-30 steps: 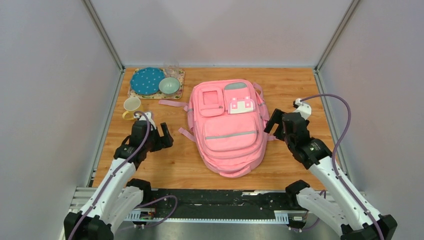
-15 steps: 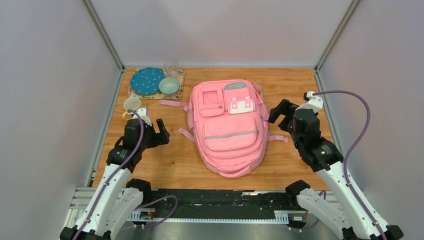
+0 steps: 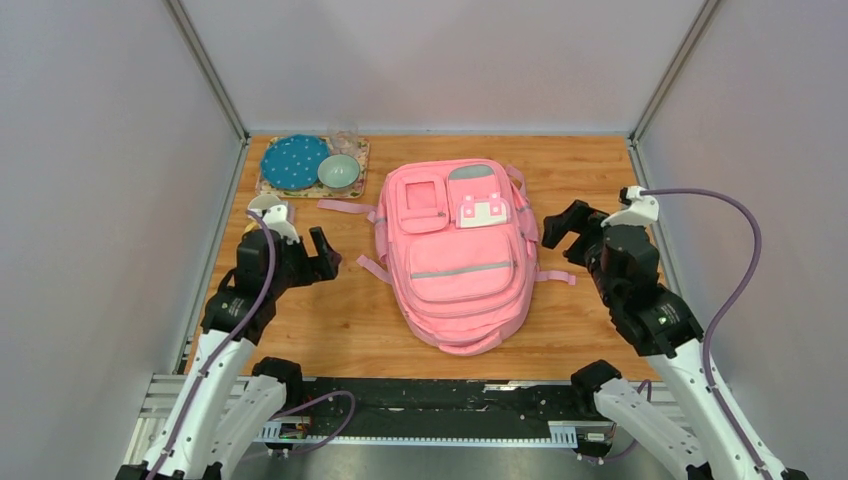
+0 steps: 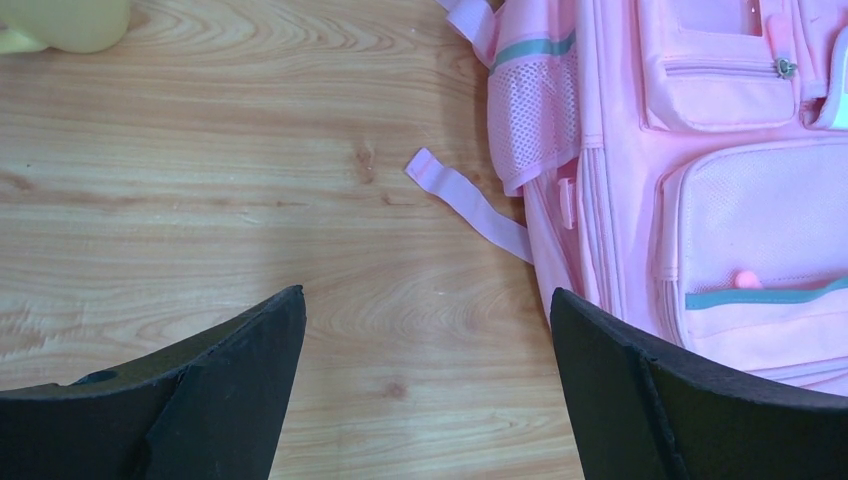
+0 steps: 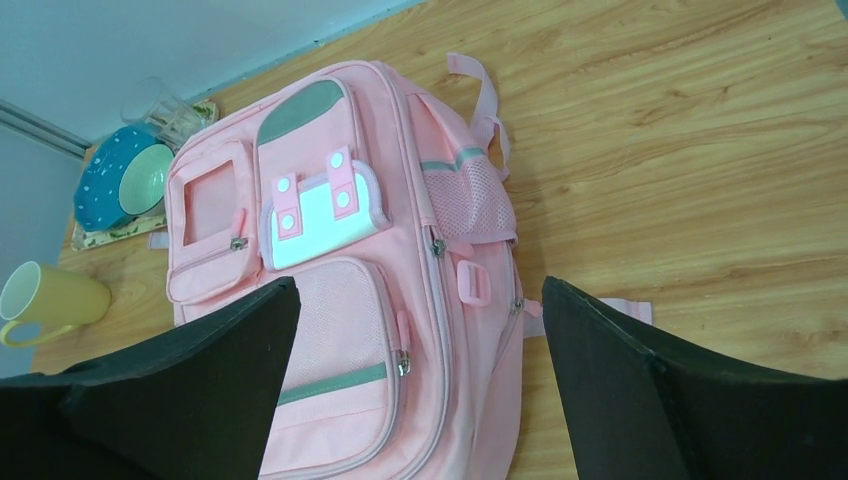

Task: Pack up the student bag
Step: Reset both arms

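Pink student bag (image 3: 458, 262), one, between left claw (image 4: 427, 292) and right claw (image 5: 421, 282), both wide, empty.

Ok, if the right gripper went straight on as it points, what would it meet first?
Probably the pink backpack, near its side mesh pocket; the right gripper's open fingers frame it, though depth is unclear.

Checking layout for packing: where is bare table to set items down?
Bare table shows between the left gripper and the student bag, along the near edge, and in the far right corner. The far left corner is crowded: tray, plate, bowl, mug.
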Available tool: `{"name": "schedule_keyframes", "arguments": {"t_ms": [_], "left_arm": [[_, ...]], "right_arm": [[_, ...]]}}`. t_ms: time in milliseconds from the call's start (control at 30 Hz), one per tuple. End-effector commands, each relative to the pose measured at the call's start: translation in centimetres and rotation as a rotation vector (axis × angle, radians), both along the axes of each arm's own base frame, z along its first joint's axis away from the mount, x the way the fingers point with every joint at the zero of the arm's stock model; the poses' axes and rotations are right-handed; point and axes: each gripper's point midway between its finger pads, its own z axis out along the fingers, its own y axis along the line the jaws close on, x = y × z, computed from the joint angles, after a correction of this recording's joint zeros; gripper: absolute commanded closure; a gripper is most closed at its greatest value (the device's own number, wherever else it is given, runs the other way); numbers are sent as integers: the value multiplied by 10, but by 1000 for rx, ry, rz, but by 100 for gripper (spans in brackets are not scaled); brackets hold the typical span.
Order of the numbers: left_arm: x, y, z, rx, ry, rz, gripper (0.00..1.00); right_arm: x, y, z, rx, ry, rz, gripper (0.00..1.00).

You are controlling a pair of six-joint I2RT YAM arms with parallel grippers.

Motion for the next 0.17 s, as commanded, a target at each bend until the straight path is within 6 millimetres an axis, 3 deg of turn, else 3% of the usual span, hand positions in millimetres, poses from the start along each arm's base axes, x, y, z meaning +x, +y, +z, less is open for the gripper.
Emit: {"name": "schedule_keyframes", "arguments": {"t_ms": [0,133], "left_arm": [[1,-3,16,2,-35,-30,2],[1,-1,16,3,-30,-15,2]], "right_arm": [[-5,-4,16,-16,-29,6,5],[-9,-8,15,-30,-30,-3,5]]}}
